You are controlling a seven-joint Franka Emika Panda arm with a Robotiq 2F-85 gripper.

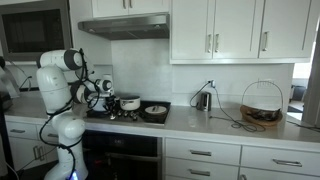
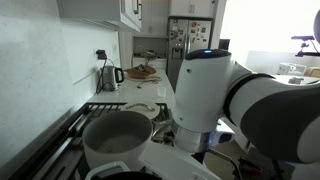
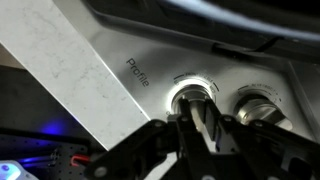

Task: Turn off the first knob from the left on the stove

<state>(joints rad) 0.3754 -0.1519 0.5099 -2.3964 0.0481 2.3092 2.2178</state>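
Note:
The stove (image 1: 128,115) is a black cooktop with a steel front panel (image 3: 150,60) marked "Profile". In the wrist view the leftmost knob (image 3: 181,92) sits in a bright ring, with a second knob (image 3: 262,108) to its right. My gripper (image 3: 200,112) is pressed against the leftmost knob, its two dark fingers closed on the knob's centre grip. In an exterior view the white arm (image 1: 62,95) bends over the stove's front edge with the gripper (image 1: 98,93) low at the knob row. In an exterior view the arm (image 2: 225,95) hides the gripper and the knobs.
A white pot (image 1: 130,103) (image 2: 118,135) and a dark pan (image 1: 155,110) sit on the cooktop. A kettle (image 1: 203,100) and a brown basket (image 1: 262,105) stand on the counter. The white countertop (image 3: 70,70) borders the panel on the left. A range hood (image 1: 125,25) hangs above.

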